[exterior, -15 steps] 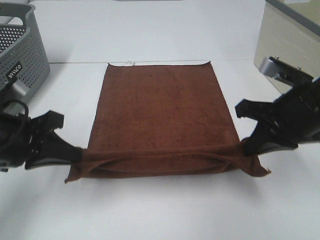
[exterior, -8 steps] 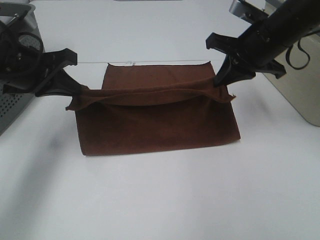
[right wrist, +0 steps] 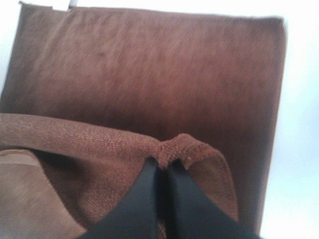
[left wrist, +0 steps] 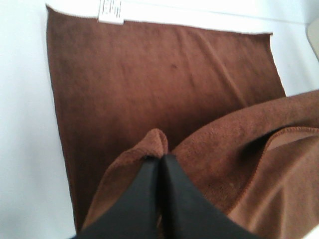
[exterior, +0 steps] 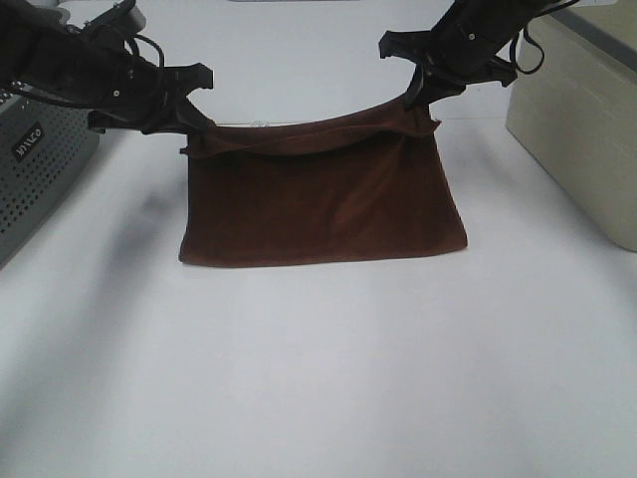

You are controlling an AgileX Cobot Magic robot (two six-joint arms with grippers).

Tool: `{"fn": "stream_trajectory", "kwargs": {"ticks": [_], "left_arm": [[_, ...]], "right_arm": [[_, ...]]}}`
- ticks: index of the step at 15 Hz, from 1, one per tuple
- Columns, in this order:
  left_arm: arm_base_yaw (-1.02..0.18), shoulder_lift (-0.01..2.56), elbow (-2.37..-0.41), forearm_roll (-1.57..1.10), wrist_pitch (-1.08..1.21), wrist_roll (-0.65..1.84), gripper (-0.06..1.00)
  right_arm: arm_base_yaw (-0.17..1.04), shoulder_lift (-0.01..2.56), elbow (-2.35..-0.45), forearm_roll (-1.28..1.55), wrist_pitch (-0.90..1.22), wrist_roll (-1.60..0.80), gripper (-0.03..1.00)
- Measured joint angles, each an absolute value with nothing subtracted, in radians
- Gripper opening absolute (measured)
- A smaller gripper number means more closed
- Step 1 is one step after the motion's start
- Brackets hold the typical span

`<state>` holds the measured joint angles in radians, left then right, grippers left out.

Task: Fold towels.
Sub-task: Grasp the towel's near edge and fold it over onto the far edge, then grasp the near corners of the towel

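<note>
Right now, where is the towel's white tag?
The white tag sits on the towel's far short edge, left of middle in the exterior high view, nearer the left gripper.

Wide bare stretch of white table (exterior: pixel 318 388) along near edge: open passage. Folded towel (exterior: pixel 323 209) covers middle toward far edge. Its raised hem hangs strung between left gripper (exterior: pixel 202 127) and right gripper (exterior: pixel 415 100), both clamped on corners, barring way across far side. Grey perforated basket (exterior: pixel 35 149) blocks left edge; beige box (exterior: pixel 582 129) blocks right edge. Bare lane between towel and each.
</note>
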<state>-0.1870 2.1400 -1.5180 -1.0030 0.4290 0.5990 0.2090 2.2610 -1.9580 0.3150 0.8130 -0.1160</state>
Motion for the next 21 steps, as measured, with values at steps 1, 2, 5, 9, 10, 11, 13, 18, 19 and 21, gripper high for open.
{"fn": "stream_trajectory", "kwargs": {"ticks": [1, 2, 5, 9, 10, 11, 13, 18, 19, 21], "left_arm": [[-0.187, 2.182, -1.575, -1.000, 0.405, 0.599, 0.00], [-0.187, 2.225, -1.625, -0.999, 0.392, 0.599, 0.00], [-0.187, 2.335, -1.745, -0.994, 0.362, 0.599, 0.00], [-0.187, 2.387, -1.794, -0.989, 0.311, 0.599, 0.08], [-0.187, 2.387, -1.797, -0.989, 0.309, 0.602, 0.16], [-0.187, 2.387, -1.797, -0.989, 0.309, 0.619, 0.30], [-0.187, 2.387, -1.797, -0.988, 0.313, 0.641, 0.65], [-0.187, 2.337, -1.797, -0.829, 0.418, 0.644, 0.92], [-0.187, 2.318, -1.797, -0.780, 0.464, 0.629, 0.92], [-0.184, 2.289, -1.797, -0.705, 0.566, 0.532, 0.92]], "right_arm": [[0.209, 2.302, -2.016, 0.289, 0.812, -0.109, 0.00], [0.209, 2.343, -2.059, 0.264, 0.809, -0.100, 0.00], [0.209, 2.420, -2.103, 0.229, 0.738, -0.098, 0.00], [0.209, 2.456, -2.106, 0.223, 0.660, -0.098, 0.01], [0.209, 2.458, -2.106, 0.222, 0.658, -0.098, 0.05], [0.209, 2.458, -2.108, 0.222, 0.652, -0.098, 0.16], [0.209, 2.458, -2.108, 0.222, 0.652, -0.091, 0.49], [0.209, 2.416, -2.108, 0.182, 0.799, -0.083, 0.76], [0.209, 2.394, -2.108, 0.179, 0.851, -0.076, 0.76], [0.209, 2.360, -2.108, 0.178, 0.988, -0.071, 0.76]]}}
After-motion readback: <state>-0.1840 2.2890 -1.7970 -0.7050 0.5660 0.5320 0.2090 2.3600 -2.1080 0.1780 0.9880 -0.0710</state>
